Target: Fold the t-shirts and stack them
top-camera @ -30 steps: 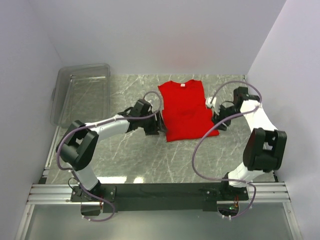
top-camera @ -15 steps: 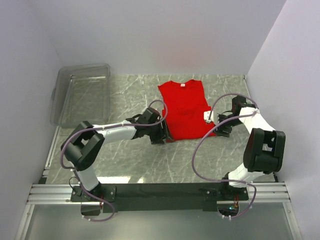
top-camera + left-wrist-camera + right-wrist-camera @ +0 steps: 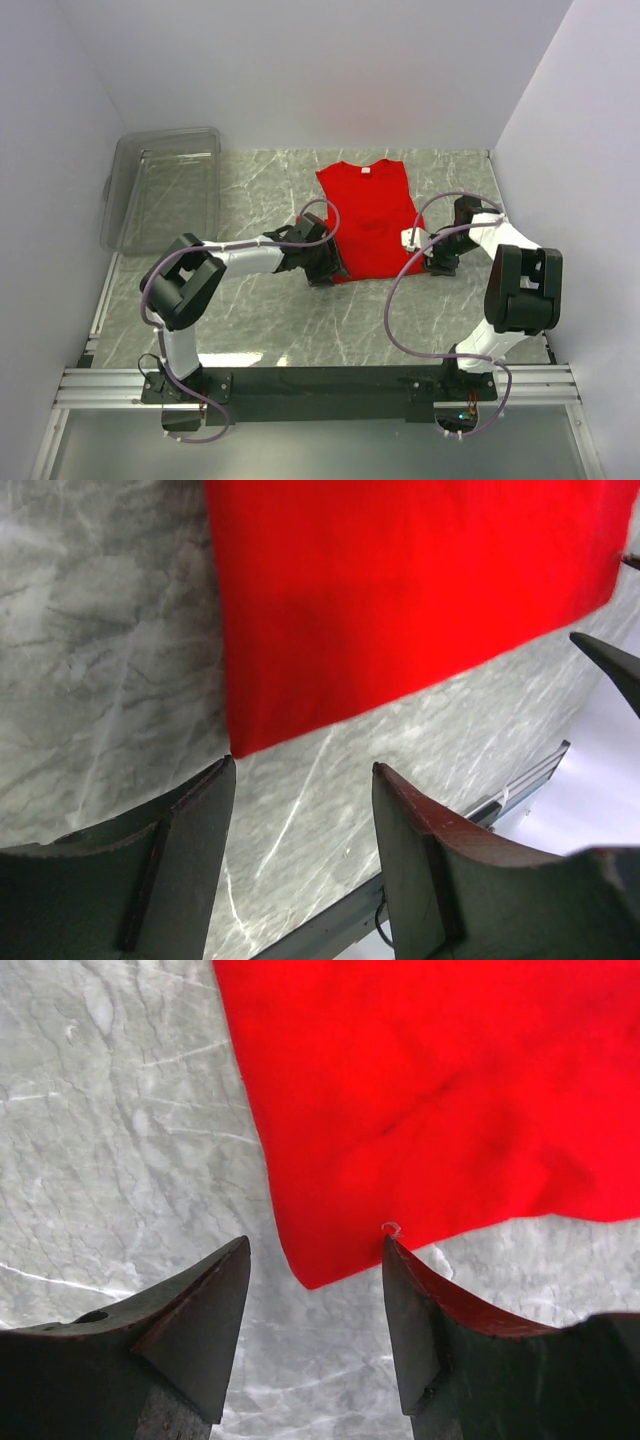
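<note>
The red t-shirt (image 3: 368,218) lies flat on the marble table, sides folded in to a narrow strip, white neck label (image 3: 365,170) at the far end. My left gripper (image 3: 330,268) is open and empty at the shirt's near left corner; in the left wrist view that corner (image 3: 240,742) lies just ahead of the left gripper (image 3: 303,767). My right gripper (image 3: 432,262) is open and empty at the near right corner; in the right wrist view that corner (image 3: 312,1275) sits between the fingers of the right gripper (image 3: 316,1244).
A clear plastic bin (image 3: 165,185) stands at the far left of the table (image 3: 300,330). White walls close in the back and both sides. The black and metal arm rail (image 3: 320,385) runs along the near edge.
Both grippers have moved nearer along the shirt's sides to its near corners and dropped low. The shirt has not visibly moved.
</note>
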### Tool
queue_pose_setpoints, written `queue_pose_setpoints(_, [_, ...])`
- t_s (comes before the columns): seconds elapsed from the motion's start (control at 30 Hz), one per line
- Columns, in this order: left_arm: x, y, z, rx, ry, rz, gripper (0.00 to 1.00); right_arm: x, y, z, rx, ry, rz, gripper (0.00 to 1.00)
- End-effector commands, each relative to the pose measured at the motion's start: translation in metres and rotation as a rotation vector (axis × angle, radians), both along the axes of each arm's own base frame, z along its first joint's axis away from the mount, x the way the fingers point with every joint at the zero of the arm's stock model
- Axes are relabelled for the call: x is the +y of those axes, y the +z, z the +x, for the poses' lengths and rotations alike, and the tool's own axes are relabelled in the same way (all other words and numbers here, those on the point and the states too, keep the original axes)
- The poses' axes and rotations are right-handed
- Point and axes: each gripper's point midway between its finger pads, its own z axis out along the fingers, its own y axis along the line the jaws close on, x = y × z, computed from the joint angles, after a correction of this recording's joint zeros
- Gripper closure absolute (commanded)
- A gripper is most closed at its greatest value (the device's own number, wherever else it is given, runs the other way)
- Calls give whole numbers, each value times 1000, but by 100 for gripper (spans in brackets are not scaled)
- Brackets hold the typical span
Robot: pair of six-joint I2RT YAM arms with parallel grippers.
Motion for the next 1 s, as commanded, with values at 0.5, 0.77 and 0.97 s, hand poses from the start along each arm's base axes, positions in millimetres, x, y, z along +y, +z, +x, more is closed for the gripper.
queue_pose_setpoints(0.5, [0,-30,8,51,88,82,58,13,-5,7,9,40,22,41])
queue_pose_setpoints(0.77, [2,-37,13,43,104,100,64,15,-5,8,11,55,28,41])
queue_pose_setpoints(0.97, [4,-39,11,33,99,101,90,14,-6,12,29,50,29,49])
